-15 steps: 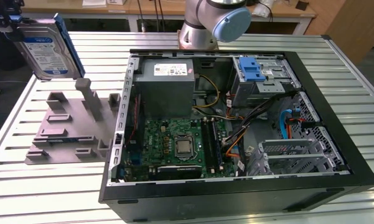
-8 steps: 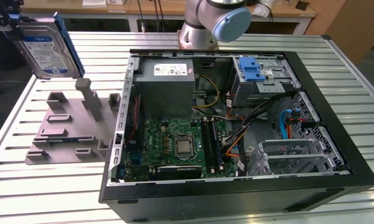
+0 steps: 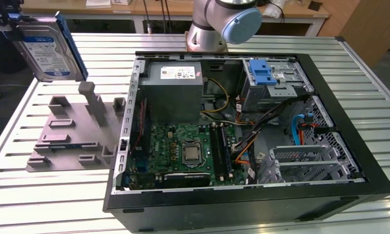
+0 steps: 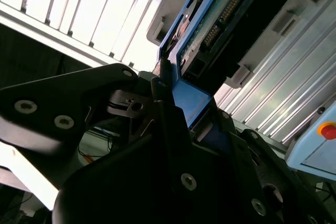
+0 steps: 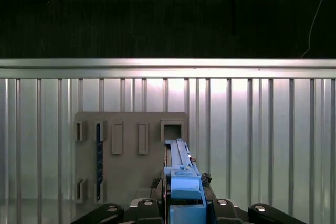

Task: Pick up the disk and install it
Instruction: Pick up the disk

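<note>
Claw (image 5: pixel 184 211) is clamping tight on disk (image 3: pixel 48 48), holding it upright at upper left of exterior view, above grey fixture (image 3: pixel 71 134) on desk (image 3: pixel 357 63); firm, untilted grip seems important here.

One disk (image 3: pixel 47 48), one open computer case (image 3: pixel 247 207), one grey holder (image 3: pixel 71 144).

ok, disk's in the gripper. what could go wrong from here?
The gripper pinches the disk by one end of its blue bracket, so it might pivot or slip in transit.
The grey fixture has upright posts close below the disk; a low move could clip them.
Loose cables lie beside the drive bay and could snag on insertion.
</note>
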Tool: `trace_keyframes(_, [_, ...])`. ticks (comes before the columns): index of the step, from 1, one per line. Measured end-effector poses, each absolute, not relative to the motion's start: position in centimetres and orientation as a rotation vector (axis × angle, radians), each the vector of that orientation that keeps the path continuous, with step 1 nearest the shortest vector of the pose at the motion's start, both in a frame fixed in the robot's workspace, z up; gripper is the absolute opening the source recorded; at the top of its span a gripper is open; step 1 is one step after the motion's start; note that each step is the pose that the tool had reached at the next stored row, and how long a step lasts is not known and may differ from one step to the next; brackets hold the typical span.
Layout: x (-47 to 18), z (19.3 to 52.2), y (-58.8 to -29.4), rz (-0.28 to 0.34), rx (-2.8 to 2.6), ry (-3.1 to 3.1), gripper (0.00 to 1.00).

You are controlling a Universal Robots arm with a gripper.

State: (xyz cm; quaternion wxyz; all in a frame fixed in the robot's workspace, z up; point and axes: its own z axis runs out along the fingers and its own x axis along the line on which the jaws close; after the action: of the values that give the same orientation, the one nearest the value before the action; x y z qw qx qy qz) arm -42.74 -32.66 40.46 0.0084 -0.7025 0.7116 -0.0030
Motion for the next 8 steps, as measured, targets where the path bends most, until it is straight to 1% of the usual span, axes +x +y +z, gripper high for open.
trace_keyframes(8, [-42.74, 40.82, -32.64, -0.01, -2.195, 2.224, 0.37])
